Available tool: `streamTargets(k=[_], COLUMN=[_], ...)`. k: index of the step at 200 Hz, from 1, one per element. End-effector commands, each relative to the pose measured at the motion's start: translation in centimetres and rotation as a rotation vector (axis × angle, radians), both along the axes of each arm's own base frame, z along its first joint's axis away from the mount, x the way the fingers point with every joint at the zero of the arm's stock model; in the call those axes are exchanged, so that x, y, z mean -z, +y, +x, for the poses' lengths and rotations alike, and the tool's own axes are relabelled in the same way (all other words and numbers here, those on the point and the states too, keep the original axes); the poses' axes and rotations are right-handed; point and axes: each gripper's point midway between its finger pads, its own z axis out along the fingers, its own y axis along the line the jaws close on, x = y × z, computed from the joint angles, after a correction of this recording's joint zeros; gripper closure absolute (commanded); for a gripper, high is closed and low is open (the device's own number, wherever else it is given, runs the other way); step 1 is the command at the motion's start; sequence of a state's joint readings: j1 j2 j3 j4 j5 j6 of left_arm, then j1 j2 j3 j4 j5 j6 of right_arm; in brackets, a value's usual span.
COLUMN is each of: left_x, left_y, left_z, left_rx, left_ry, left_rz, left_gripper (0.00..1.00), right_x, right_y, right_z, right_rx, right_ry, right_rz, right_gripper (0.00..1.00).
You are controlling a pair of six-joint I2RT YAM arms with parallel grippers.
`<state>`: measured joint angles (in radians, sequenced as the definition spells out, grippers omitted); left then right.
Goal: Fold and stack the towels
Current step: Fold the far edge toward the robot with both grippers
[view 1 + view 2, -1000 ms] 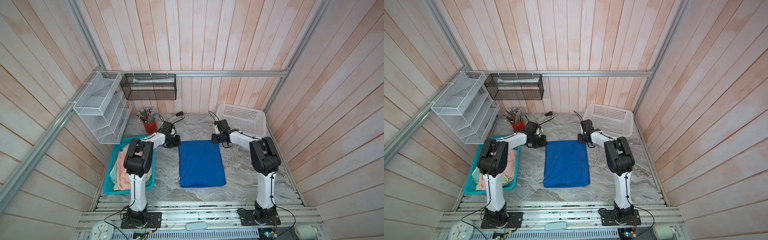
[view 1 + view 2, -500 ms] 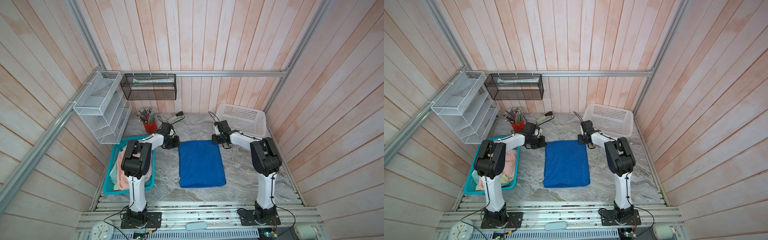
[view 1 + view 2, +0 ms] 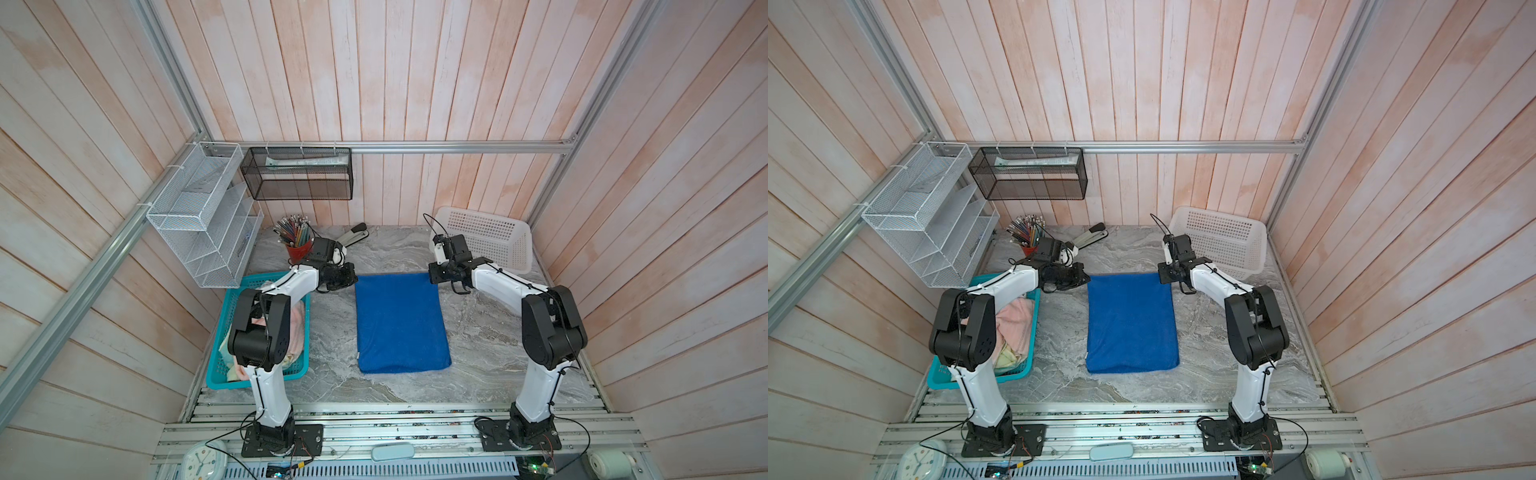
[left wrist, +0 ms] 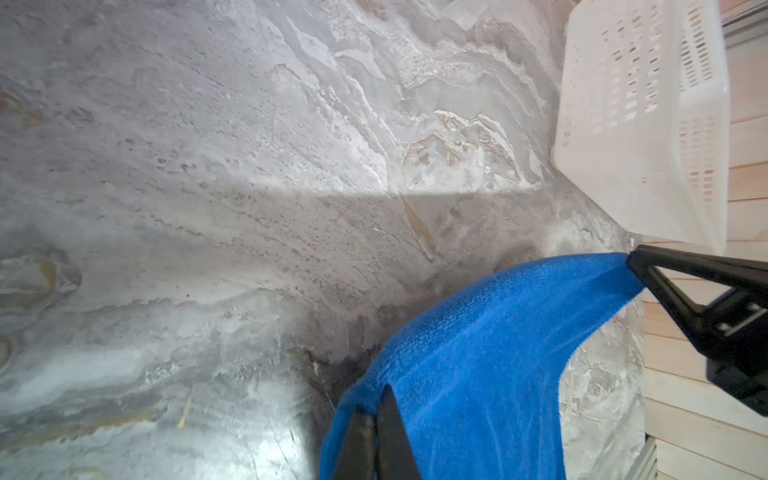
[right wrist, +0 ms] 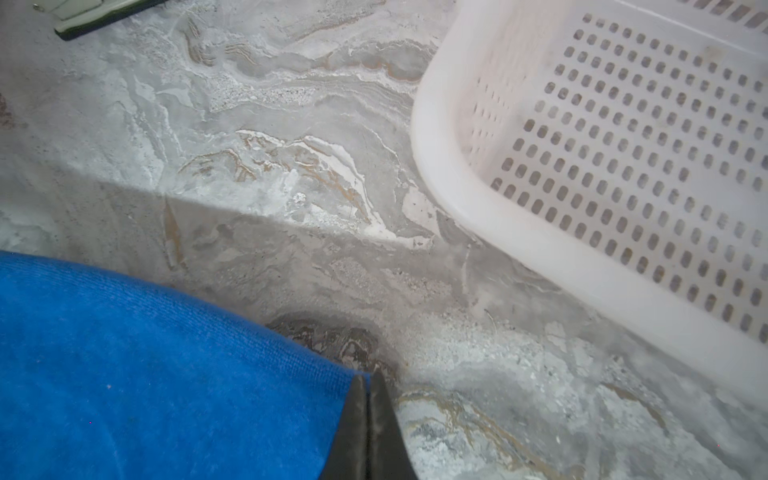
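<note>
The royal blue towel [image 3: 401, 324] lies rectangular on the tabletop [image 3: 478, 340]. The left end effector [image 4: 376, 415] and right end effector [image 5: 368, 386] each pinch a far corner, fully closed.

Open tabletop [image 3: 482, 345] from 3 to 6 o'clock of the blue towel [image 3: 401, 324]; narrower bare strip at 9. White basket [image 3: 515, 249] blocks 1–2 o'clock at the back wall. Stapler [image 3: 352, 235] at 11 and pencil cup [image 3: 298, 251] at 10 crowd that far corner. Teal basket [image 3: 226, 380] walls off 8–9 beyond the strip.
</note>
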<state>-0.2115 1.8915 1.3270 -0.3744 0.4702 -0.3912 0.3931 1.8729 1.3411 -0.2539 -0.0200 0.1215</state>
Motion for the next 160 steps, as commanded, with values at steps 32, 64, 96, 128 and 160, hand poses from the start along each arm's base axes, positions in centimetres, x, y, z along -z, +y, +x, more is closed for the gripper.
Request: streamTargets(k=[32, 64, 96, 128, 160], left_x=[-1.5, -0.5, 1.7, 2.7, 0.7], left_y=[-0.6, -1.4, -1.5, -0.6, 0.0], left_z=[-4.7, -10.1, -15.4, -17.5, -17.7], left_rx=[0.038, 0.058, 0.045, 0.029, 0.022], left_ry=[-0.002, 0.039, 0.096, 0.126, 0.102], left_rz=[-0.06, -0.063, -0.092, -0.077, -0.048], left_gripper=[1.0, 1.0, 1.0, 1.0, 1.0], right_x=[-0.2, 1.0, 3.3, 4.2, 1.3], right_y=[-0.3, 0.1, 0.3, -0.3, -0.1], right_z=[-4.6, -10.1, -15.1, -16.8, -16.7], right_rx=[-0.046, -0.05, -0.039, -0.019, -0.021], right_ry=[0.024, 0.09, 0.17, 0.212, 0.181], right_rz=[-0.005, 0.06, 0.121, 0.14, 0.168], right_gripper=[1.0, 1.0, 1.0, 1.0, 1.0])
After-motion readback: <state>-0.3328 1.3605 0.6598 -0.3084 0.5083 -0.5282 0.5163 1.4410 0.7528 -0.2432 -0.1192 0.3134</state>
